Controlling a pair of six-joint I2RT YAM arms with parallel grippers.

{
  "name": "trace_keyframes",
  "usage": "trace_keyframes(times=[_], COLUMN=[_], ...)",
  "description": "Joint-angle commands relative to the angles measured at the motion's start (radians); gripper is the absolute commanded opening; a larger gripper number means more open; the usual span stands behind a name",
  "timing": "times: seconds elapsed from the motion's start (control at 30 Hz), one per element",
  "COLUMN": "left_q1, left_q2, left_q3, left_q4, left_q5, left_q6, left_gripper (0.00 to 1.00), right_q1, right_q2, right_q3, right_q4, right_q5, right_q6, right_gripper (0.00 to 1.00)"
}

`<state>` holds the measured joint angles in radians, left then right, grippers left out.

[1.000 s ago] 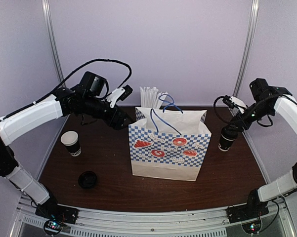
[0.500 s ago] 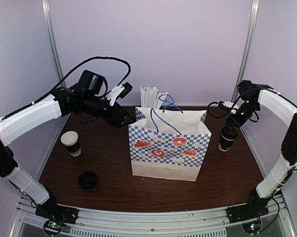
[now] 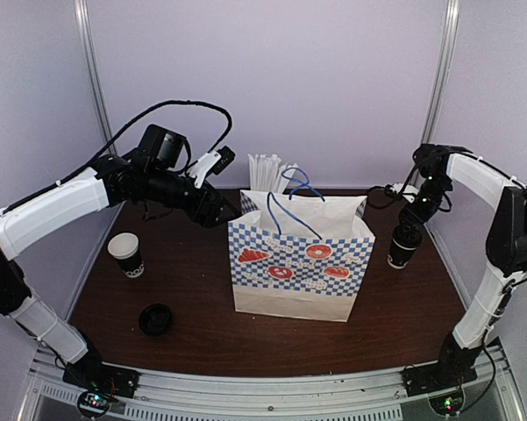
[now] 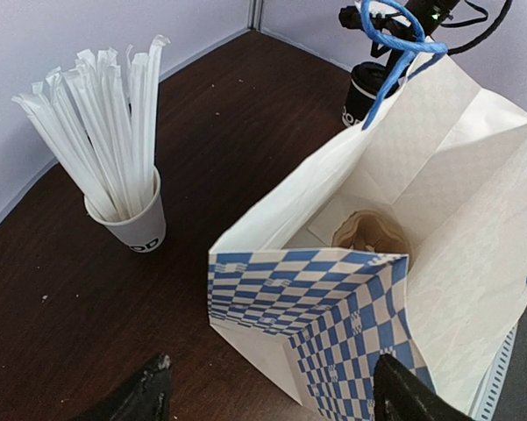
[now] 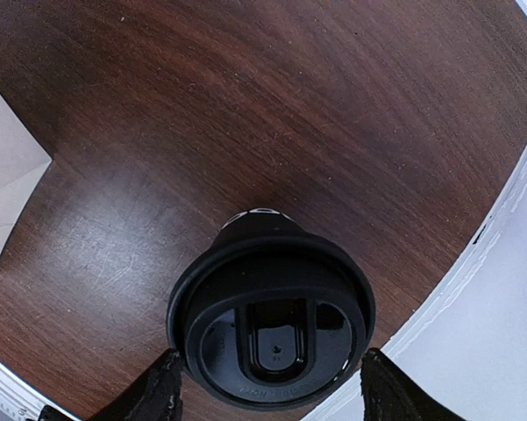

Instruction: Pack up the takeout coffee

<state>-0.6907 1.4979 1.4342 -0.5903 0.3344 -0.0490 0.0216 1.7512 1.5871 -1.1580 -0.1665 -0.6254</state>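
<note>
The takeout coffee [image 3: 403, 246], a black lidded cup, stands on the table right of the paper bag [image 3: 300, 263]. In the right wrist view its black lid [image 5: 272, 329] sits between my two fingers. My right gripper [image 3: 411, 217] is open, directly above the cup, and its fingertips [image 5: 160, 388] straddle the lid. I cannot tell if they touch it. My left gripper [image 3: 221, 214] is open at the bag's upper left corner, its fingertips [image 4: 149, 393] beside the blue-checked bag [image 4: 333, 298]. The cup also shows in the left wrist view [image 4: 366, 88].
A white cup of straws [image 3: 269, 168] stands behind the bag. A lidless black cup with a white rim [image 3: 126, 254] and a loose black lid [image 3: 155, 319] sit at the left. Something brown [image 4: 370, 235] lies in the bag. The table's right edge [image 5: 473, 254] is close to the coffee.
My right arm has swung in and back, bringing its wrist over the coffee cup. The cup, the bag and my left arm have not moved.
</note>
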Motion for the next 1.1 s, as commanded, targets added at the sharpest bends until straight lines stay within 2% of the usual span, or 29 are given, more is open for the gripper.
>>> trace_keyframes(times=[0.0, 0.8, 1.07], left_q1=[0.005, 0.005, 0.005], left_q2=[-0.024, -0.018, -0.016], left_q3=[0.002, -0.001, 0.0], left_q4=[0.049, 0.046, 0.046], left_q5=[0.018, 0.019, 0.028], left_q6=[0.019, 0.026, 0.027], left_gripper=[0.79, 0.79, 0.79], right_q1=[-0.009, -0.009, -0.035], right_q2=[0.027, 0.086, 0.072], right_q3=[0.035, 0.061, 0.076], right_q4=[-0.033, -0.095, -0.115], right_q5=[0.016, 0.008, 0.013], right_q6=[-0.011, -0.017, -0.012], right_gripper=[0.69, 0.69, 0.72])
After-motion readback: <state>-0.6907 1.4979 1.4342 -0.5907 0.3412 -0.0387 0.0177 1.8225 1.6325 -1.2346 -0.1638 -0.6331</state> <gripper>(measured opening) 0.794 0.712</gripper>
